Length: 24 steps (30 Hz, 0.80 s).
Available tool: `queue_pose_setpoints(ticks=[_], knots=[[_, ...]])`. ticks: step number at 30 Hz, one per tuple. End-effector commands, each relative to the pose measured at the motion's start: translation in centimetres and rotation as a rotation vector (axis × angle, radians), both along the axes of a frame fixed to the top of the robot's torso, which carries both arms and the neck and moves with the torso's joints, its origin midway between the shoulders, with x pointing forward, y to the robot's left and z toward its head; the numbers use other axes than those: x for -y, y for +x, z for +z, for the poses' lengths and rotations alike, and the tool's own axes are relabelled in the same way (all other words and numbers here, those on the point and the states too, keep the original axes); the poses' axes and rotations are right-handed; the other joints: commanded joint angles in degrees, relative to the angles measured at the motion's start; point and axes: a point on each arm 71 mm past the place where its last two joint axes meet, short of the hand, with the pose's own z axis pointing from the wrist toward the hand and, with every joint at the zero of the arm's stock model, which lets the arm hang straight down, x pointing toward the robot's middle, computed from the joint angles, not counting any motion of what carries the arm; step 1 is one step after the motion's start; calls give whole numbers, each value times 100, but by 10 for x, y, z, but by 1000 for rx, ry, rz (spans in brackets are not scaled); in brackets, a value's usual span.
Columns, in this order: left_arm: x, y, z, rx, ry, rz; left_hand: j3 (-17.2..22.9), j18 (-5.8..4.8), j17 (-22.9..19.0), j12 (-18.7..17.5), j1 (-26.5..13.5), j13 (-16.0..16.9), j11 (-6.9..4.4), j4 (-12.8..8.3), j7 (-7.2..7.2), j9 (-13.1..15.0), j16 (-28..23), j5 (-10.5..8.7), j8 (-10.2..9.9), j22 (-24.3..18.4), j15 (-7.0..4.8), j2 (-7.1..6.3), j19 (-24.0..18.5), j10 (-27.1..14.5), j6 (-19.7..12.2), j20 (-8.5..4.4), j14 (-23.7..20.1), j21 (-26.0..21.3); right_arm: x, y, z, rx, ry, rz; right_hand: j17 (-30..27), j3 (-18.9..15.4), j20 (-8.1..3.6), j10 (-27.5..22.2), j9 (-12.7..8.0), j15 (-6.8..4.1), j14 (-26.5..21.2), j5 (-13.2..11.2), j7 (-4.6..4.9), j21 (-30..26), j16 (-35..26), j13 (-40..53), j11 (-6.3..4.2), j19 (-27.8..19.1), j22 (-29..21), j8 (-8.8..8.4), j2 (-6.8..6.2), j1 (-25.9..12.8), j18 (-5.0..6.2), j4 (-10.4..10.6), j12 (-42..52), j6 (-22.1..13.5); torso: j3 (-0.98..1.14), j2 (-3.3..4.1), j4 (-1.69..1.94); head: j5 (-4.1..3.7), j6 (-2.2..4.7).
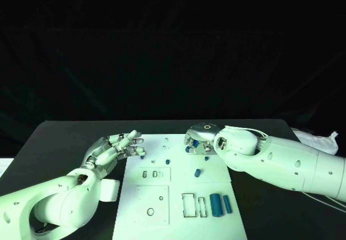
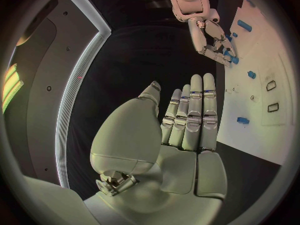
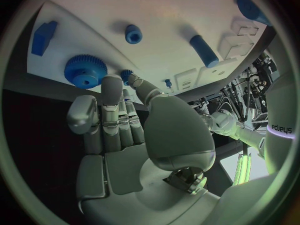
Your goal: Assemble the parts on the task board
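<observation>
The white task board (image 1: 173,200) lies in the middle of the table. My right hand (image 1: 198,138) hovers over the board's far edge, fingers curled; its thumb and a finger pinch a small blue part (image 3: 127,75) beside a blue gear (image 3: 84,71). Close by are a blue block (image 3: 44,35), a round blue peg (image 3: 133,33) and a short blue cylinder (image 3: 204,50). My left hand (image 1: 117,148) floats open above the board's far left corner with straight fingers (image 2: 194,117), holding nothing. Two blue cylinders (image 1: 215,204) lie near the front right.
The board carries empty rectangular slots (image 1: 189,205) and round holes (image 1: 150,211). More small blue pieces (image 1: 197,173) sit mid-board. A crumpled white sheet (image 1: 317,140) lies at the table's right edge. Black table (image 1: 65,145) stretches to the left of the board.
</observation>
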Motion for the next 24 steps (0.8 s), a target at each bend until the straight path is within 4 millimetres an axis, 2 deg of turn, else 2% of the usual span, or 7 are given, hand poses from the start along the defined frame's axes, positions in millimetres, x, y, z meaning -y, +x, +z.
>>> queue_pose_setpoints(ticks=[1,7,15,19,21,24], knots=[[2,-1,2,0,-15,-21,-1,5,5,-22,36,-9,26,-27,38,-7,-21,-22,-29,8,15,-1,34,-8,2,14,-35,17,-1,1,-3,-14,-45,1,90,43,-1,-1,9,-20,113,-38,-12,45,91,-2,-5,46,69,2,-32,25,-98,26,-5,-21,-5,37,18,-2,3],[1,-2,2,-1,-14,-20,-1,5,5,-22,36,-9,26,-27,38,-7,-21,-22,-29,8,15,-1,34,-8,2,14,-35,17,-2,1,-5,-26,-53,4,356,129,-4,69,20,-29,121,-62,-27,177,367,2,-22,122,267,18,-28,51,-128,101,3,44,-13,54,40,-10,-4],[0,-2,1,-5,-12,-18,-1,5,10,-30,36,-9,29,-30,41,-7,-27,-21,-36,9,17,1,34,-12,-1,15,-36,19,-3,1,-6,-30,-55,6,853,243,-27,264,52,-63,158,-147,-72,418,857,13,-73,303,659,66,2,75,-192,241,16,245,-18,76,50,-17,-4],[0,-1,1,-7,-11,-18,1,5,16,-36,41,-9,31,-34,44,-7,-31,-20,-41,10,18,5,34,-14,-2,16,-35,20,-4,1,-4,-4,-32,8,1147,341,-51,418,91,-97,181,-311,-112,564,1135,25,-117,428,910,114,88,132,-235,324,30,403,-22,86,62,-26,1],[-1,-1,1,-10,-12,-17,1,5,16,-36,41,-9,31,-34,44,-7,-31,-20,-41,10,18,5,34,-14,-2,16,-35,20,-4,0,0,38,6,13,1309,448,-74,563,134,-122,185,-481,-127,659,1295,42,-148,509,1074,157,177,227,-264,354,47,526,-24,90,66,-27,9],[-1,-1,1,-12,-12,-16,3,5,20,-41,44,-9,33,-37,47,-7,-33,-20,-45,10,19,8,34,-16,-3,16,-34,22,-5,-1,4,76,42,16,1378,514,-88,646,165,-134,178,-535,-134,708,1374,50,-167,546,1156,177,207,291,-278,360,46,589,-28,98,72,-32,35]])
